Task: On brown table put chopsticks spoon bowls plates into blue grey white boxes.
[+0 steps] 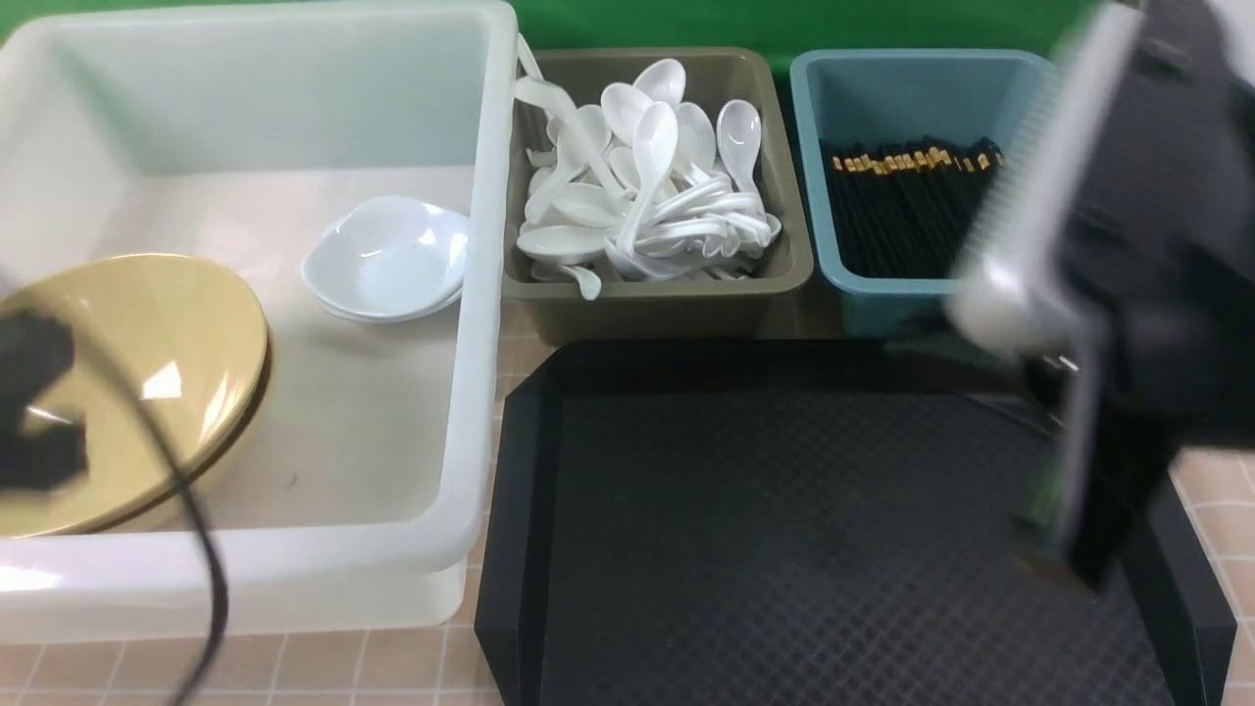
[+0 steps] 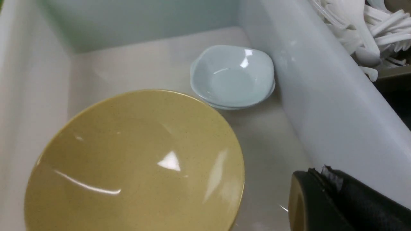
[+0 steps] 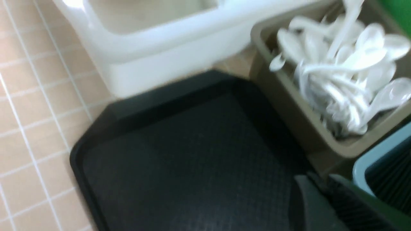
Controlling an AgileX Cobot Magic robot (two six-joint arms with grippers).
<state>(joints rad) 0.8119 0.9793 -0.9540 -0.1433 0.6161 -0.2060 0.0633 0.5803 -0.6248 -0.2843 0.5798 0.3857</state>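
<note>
A large yellow bowl lies in the white box, with stacked white plates behind it near the box's right wall. My left gripper hangs shut and empty above the box, over the bowl; its arm shows dark at the left edge. Several spoons fill the grey box. Black chopsticks lie in the blue box. My right gripper is blurred, its fingers part open and empty, over the tray's far right corner.
A black textured tray with nothing on it sits on the brown table in front of the grey and blue boxes. The blurred right arm covers part of the blue box. A green backdrop stands behind.
</note>
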